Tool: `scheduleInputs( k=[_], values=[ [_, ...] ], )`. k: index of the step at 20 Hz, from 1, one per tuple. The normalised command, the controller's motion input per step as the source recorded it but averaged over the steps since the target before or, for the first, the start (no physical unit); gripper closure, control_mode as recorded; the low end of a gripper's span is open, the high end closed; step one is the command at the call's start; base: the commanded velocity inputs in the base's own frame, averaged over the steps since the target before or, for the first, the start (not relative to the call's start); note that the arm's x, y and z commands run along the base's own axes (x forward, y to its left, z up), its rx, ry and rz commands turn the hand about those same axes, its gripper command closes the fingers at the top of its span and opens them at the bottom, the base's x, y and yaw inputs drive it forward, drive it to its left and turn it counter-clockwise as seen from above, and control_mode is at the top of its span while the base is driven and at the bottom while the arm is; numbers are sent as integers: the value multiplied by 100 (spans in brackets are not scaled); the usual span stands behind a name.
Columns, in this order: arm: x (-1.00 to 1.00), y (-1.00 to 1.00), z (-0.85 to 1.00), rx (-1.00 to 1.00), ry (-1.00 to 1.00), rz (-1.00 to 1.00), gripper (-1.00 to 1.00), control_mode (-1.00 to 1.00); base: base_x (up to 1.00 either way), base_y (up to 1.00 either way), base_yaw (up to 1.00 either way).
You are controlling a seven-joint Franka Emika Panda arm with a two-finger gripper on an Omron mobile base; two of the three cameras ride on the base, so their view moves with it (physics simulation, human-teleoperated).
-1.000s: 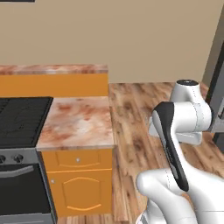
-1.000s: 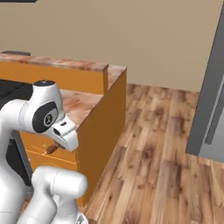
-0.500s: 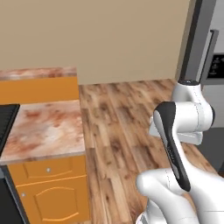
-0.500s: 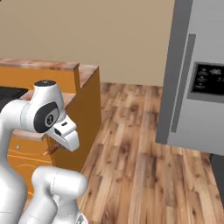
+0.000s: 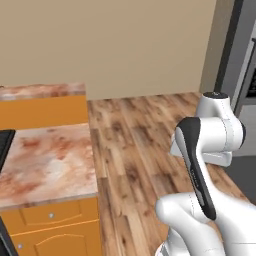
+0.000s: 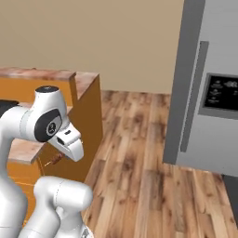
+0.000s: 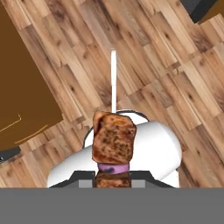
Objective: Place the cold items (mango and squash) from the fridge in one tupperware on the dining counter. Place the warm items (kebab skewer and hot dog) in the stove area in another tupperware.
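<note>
My gripper [image 7: 113, 178] is shut on the kebab skewer [image 7: 113, 142]. A browned meat chunk sits right in front of the jaws, with a purple piece under it, and the thin white stick points away over the wooden floor. In the right base view the skewer [image 6: 55, 160] shows as a small brown bit under the folded arm's hand. The grey fridge [image 6: 209, 93] stands to the right with its door shut, and its edge [image 5: 246, 65] also shows in the left base view. A corner of the black cooktop of the stove area [image 5: 4, 145] sits at the far left.
A marbled counter [image 5: 50, 155] on orange cabinets stands to the left of the arm, with a higher marbled ledge [image 5: 40, 91] behind it. Wooden floor [image 6: 139, 153] runs between counter and fridge. An orange-brown cabinet side [image 7: 22, 96] fills the left of the hand view.
The whole picture has shifted: the base has turned right, so the counter and cooktop slid off to the left and the fridge came in. The arm keeps its folded pose.
</note>
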Motion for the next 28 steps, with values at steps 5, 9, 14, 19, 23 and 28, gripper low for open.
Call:
scheduleInputs(
  k=[5, 9, 14, 19, 23, 28],
  values=[
    [0, 0, 0, 0, 0, 0, 100, 100, 74, 0, -3],
    [0, 0, 0, 0, 0, 0, 100, 100, 78, 1, -5],
    [0, 0, 0, 0, 0, 0, 100, 100, 81, 8, -7],
    [0, 0, 0, 0, 0, 0, 100, 100, 86, 0, -3],
    [0, 0, 0, 0, 0, 0, 100, 100, 100, 0, 0],
    [0, 0, 0, 0, 0, 0, 100, 100, 100, 0, -1]
  ],
)
